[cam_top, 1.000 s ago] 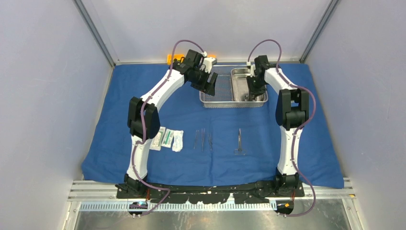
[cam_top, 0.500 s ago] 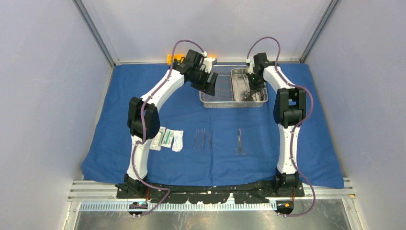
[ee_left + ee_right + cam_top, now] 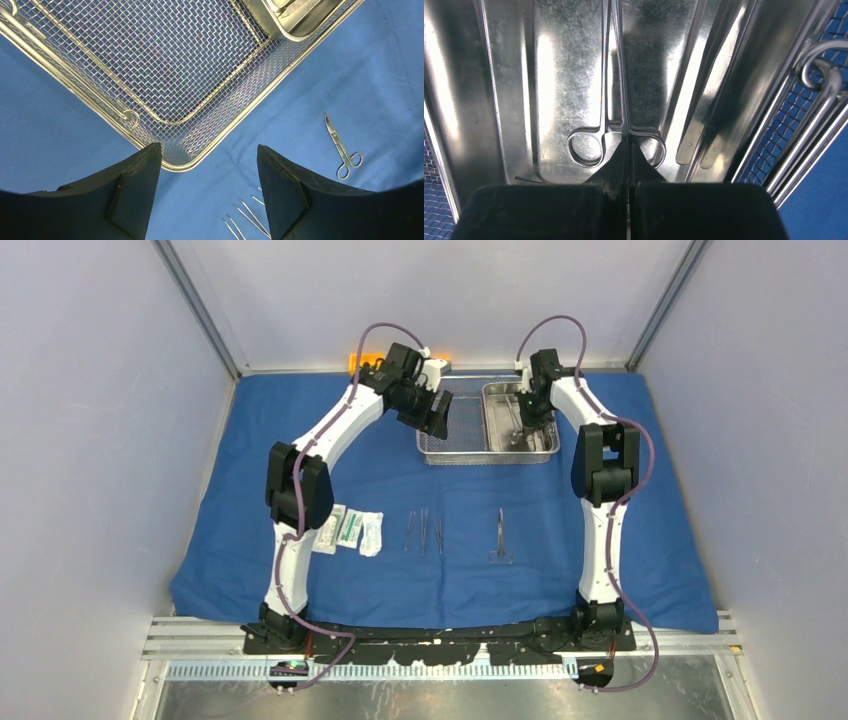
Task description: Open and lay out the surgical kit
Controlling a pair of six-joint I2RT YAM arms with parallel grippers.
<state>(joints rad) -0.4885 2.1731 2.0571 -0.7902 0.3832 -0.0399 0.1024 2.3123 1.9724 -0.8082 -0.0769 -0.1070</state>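
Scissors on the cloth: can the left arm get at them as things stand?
Probably yes. The left fingers are open and empty above the mesh basket's corner, and the scissors lie alone on the blue cloth with nothing between.

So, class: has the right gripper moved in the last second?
Yes, slightly: the right gripper has drawn back from the tray's near rim toward its far end, shutting on the forceps.

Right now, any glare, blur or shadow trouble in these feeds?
Right wrist: heavy glare streaks on the steel tray, dark reflections too, forceps outline readable. Left wrist: sharp, mesh basket shimmers with coloured moiré, near fingers black and featureless. Top external: even light, soft shadows, laid-out instruments tiny.
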